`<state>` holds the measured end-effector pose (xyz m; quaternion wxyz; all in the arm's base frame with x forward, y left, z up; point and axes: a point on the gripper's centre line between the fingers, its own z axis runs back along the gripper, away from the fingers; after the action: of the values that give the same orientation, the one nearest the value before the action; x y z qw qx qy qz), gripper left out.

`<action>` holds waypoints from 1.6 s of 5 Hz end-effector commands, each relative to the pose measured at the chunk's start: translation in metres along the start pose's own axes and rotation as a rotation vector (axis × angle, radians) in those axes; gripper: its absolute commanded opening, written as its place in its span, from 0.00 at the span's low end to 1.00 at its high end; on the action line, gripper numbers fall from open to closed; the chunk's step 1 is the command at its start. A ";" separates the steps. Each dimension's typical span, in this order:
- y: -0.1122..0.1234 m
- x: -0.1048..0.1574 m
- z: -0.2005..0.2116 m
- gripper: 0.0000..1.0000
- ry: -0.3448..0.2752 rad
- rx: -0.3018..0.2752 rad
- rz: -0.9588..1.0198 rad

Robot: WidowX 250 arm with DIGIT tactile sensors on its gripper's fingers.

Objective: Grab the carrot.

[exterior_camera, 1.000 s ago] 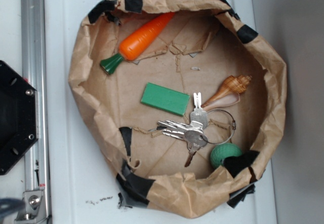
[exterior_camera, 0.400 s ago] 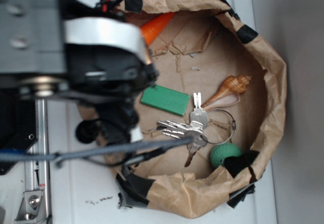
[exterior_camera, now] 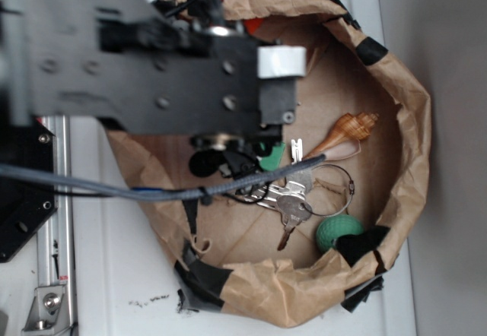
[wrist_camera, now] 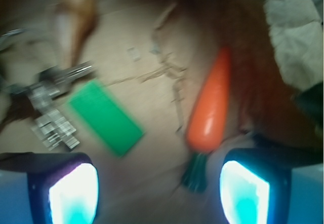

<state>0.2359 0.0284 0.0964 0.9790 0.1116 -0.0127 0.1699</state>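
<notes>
Jaws stand wide apart, nothing between them: in the wrist view we see the gripper (wrist_camera: 159,193) with its two glowing fingertips (wrist_camera: 73,193) at the bottom corners. Just beyond, nearer the right fingertip, lies the carrot (wrist_camera: 211,107), green stem toward us, untouched on the brown paper floor. Left of it sits the green block (wrist_camera: 105,117), then the keys (wrist_camera: 53,122). Farthest, blurred, is probably the seashell (wrist_camera: 76,16).
</notes>
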 end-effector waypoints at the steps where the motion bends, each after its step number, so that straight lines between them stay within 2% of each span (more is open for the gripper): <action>1: 0.022 0.006 -0.022 1.00 0.015 0.124 -0.056; 2: 0.040 0.002 -0.025 1.00 0.011 0.125 -0.083; 3: 0.054 -0.002 -0.032 1.00 0.025 0.053 -0.062; 4: 0.055 0.004 -0.042 1.00 0.000 -0.010 -0.098; 5: 0.065 0.019 -0.068 1.00 0.027 -0.034 -0.176; 6: 0.070 0.025 -0.079 1.00 0.025 -0.044 -0.176; 8: 0.060 0.023 -0.080 1.00 0.040 -0.072 -0.205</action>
<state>0.2355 0.0927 0.0240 0.9957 0.0682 0.0281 0.0556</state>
